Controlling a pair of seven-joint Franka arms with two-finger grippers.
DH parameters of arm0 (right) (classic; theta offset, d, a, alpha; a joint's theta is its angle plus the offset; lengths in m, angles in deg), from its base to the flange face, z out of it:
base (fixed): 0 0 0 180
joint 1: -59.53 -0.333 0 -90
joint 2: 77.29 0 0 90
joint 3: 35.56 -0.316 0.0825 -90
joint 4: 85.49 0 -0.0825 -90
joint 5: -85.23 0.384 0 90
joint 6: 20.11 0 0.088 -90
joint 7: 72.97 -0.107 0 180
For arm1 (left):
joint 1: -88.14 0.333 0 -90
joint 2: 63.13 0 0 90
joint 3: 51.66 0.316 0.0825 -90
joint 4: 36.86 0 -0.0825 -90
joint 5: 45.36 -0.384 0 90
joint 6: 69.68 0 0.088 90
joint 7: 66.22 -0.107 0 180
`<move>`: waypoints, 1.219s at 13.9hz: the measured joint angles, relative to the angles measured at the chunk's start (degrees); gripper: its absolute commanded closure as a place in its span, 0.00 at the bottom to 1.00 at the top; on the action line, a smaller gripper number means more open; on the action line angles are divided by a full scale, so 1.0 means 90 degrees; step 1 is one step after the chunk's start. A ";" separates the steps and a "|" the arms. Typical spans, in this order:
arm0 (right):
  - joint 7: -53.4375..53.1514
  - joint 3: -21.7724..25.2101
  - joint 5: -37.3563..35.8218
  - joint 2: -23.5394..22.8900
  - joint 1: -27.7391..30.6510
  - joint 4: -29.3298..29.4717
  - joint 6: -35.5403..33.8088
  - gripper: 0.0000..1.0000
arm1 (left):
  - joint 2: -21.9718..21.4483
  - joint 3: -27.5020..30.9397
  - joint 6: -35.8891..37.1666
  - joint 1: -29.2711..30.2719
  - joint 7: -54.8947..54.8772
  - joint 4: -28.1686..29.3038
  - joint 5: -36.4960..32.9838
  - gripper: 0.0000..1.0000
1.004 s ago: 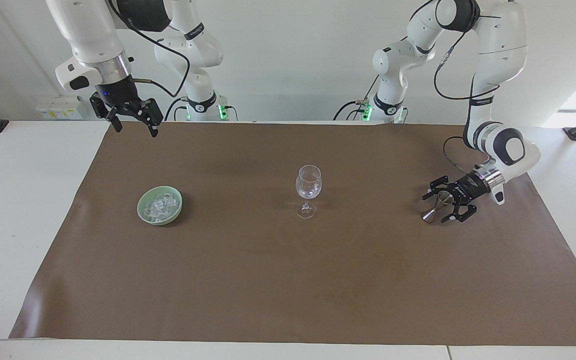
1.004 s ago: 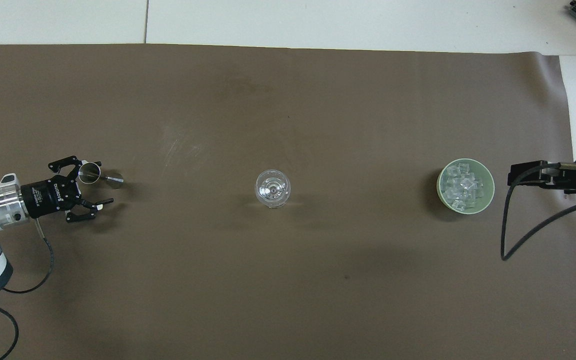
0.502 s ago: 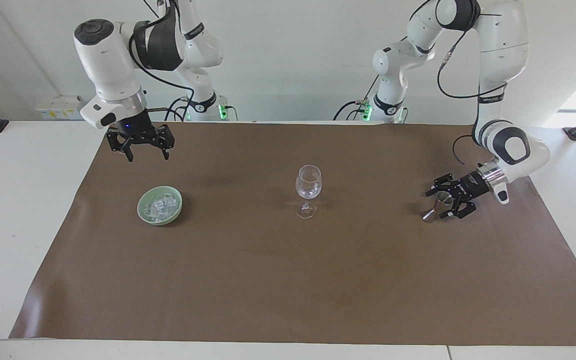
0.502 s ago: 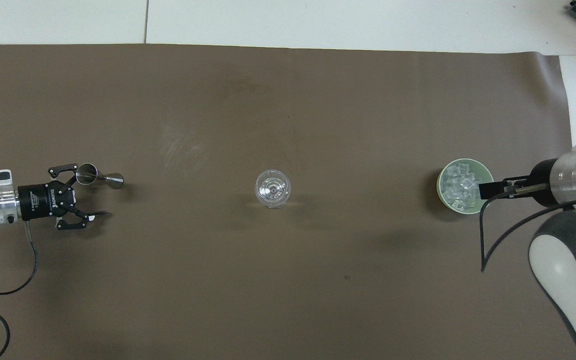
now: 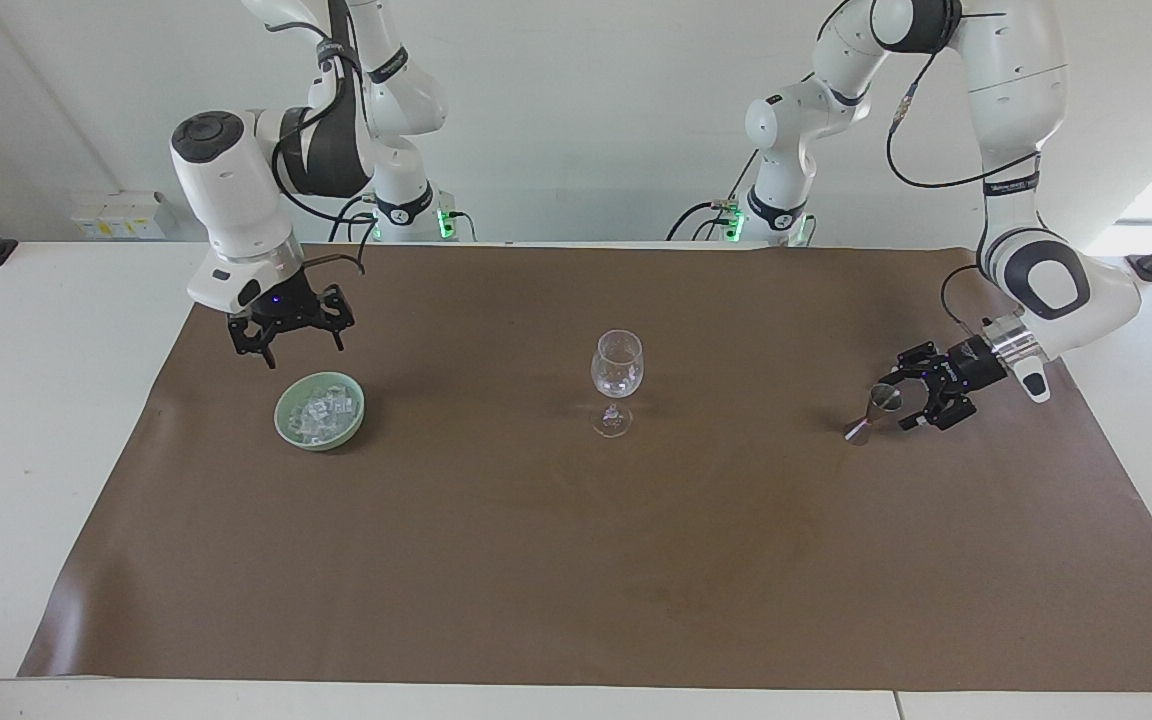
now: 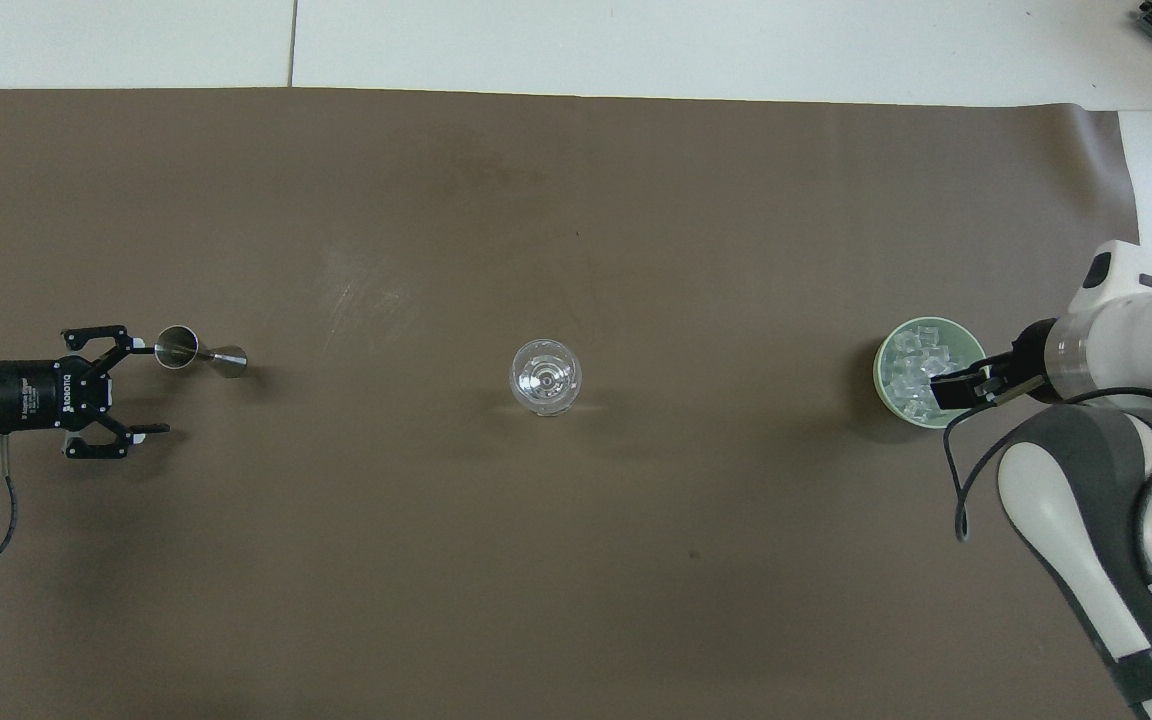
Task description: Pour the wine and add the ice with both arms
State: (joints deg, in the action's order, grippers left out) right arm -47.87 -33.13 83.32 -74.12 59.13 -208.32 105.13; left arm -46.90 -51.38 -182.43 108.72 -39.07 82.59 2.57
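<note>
The ice point(image 5: 321, 413) is heaped in a green bowl point(image 5: 288, 424) toward the right arm's end. The right gripper point(image 5: 288, 340) is poised above it, open and empty, for picking. The left gripper point(image 5: 921, 395), spread and empty, is set beside the jigger point(image 5: 873, 411). The wine glass point(image 5: 616, 372) is kept central, reachable by both.

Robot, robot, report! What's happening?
Left gripper open beside metal jigger. Right gripper open above clear ice cubes in green bowl. Nothing blocking.
</note>
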 measured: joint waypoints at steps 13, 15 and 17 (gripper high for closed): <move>0.0542 0.0117 -0.0007 -0.1078 0.0000 -0.0283 0.1327 0.00 | -0.1373 -0.0117 0.0450 -0.0679 -0.0055 -0.1212 -0.2519 0.00; 0.0720 0.0260 -0.0007 -0.1048 0.0003 -0.0282 0.1126 0.07 | -0.1413 -0.0126 0.0663 -0.0840 -0.0068 -0.1579 -0.2931 0.00; 0.0716 0.0297 -0.0007 -0.1030 0.0003 -0.0282 0.1103 0.15 | -0.1445 -0.0133 0.0817 -0.1053 -0.0068 -0.1896 -0.3236 0.00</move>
State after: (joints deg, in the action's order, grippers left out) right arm -41.42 -30.45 83.25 -83.39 59.16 -210.86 115.06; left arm -59.91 -52.58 -175.08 99.25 -39.67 65.54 -26.55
